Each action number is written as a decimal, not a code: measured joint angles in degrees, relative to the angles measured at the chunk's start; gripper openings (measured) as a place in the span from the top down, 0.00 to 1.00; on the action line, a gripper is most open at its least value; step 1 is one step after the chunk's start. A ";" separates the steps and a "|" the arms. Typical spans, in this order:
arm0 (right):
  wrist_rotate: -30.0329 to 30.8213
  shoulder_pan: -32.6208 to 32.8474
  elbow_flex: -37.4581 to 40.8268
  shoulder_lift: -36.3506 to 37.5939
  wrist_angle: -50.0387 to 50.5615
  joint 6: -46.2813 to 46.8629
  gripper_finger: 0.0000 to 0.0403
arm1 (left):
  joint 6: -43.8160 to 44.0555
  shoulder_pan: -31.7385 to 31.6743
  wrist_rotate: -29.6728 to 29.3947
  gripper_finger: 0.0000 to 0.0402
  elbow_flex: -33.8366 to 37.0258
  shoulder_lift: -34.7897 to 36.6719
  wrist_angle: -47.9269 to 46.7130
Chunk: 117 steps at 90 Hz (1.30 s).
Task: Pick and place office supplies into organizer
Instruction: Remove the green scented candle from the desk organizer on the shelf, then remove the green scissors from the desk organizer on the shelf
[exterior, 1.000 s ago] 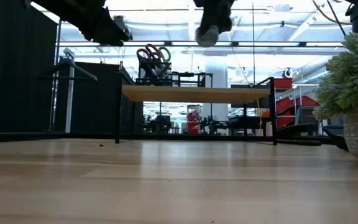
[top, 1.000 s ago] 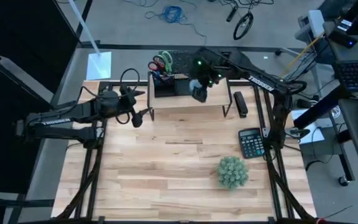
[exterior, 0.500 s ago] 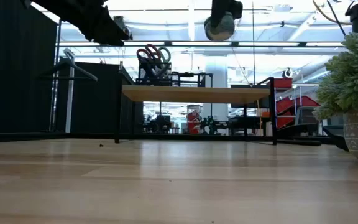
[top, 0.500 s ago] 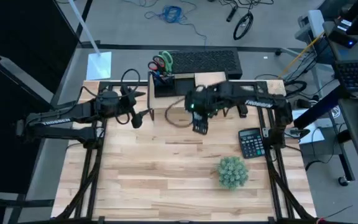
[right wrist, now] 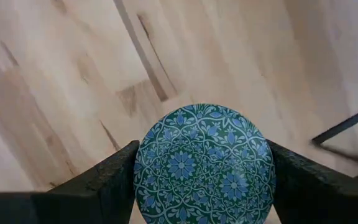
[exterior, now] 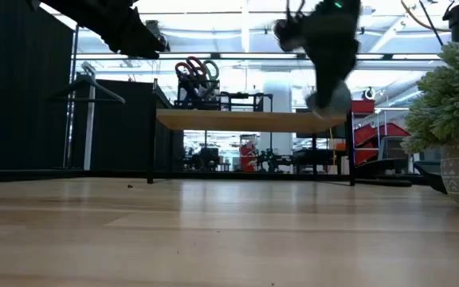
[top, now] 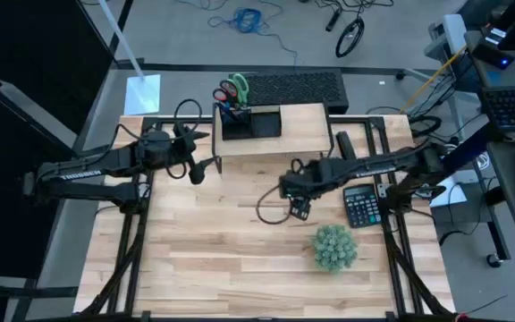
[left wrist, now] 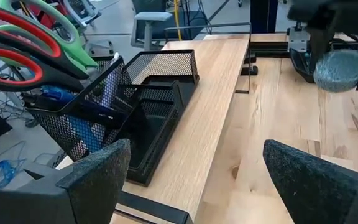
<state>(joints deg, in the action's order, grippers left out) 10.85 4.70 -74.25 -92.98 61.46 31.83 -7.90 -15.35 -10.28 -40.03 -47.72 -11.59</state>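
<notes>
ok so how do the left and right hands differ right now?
Left hand is open and empty; right hand is shut on a round blue-green patterned disc. Left hand sits by the left end of the wooden riser, facing the organizer; right hand is over open table near the calculator. Both hang clear of the tabletop.

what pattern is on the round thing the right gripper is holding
The round thing has a blue floral pattern on dark green, clearest in the right wrist view.

Overhead, table-level and two wrist cameras
</notes>
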 joint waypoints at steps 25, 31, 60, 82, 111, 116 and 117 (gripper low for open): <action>-0.33 0.64 22.76 4.38 -17.94 8.14 0.32 | 0.04 0.00 0.00 0.11 0.00 0.00 0.18; -0.28 0.52 26.64 4.38 -20.95 9.48 0.32 | 0.04 0.00 0.00 0.11 0.00 0.00 0.18; 2.61 2.35 32.58 4.86 -26.76 15.65 0.32 | 0.07 0.00 0.00 0.11 0.00 0.00 0.19; -0.13 2.42 32.04 4.44 -26.76 17.16 0.21 | 0.07 0.02 0.00 0.11 0.00 -0.02 0.17; -0.53 2.10 24.30 4.23 -19.46 12.57 0.18 | 0.12 0.00 0.00 0.11 0.00 -0.02 0.38; 0.71 2.07 22.48 4.23 -18.72 11.70 0.18 | 0.12 0.00 -0.01 0.11 0.00 -0.02 0.37; 0.95 2.07 22.08 4.23 -18.45 11.50 0.18 | 0.11 0.00 0.00 0.11 0.00 -0.02 0.39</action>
<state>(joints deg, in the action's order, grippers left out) 11.80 6.76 -52.18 -88.75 43.01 43.32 -7.79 -15.35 -10.28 -40.03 -47.75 -11.20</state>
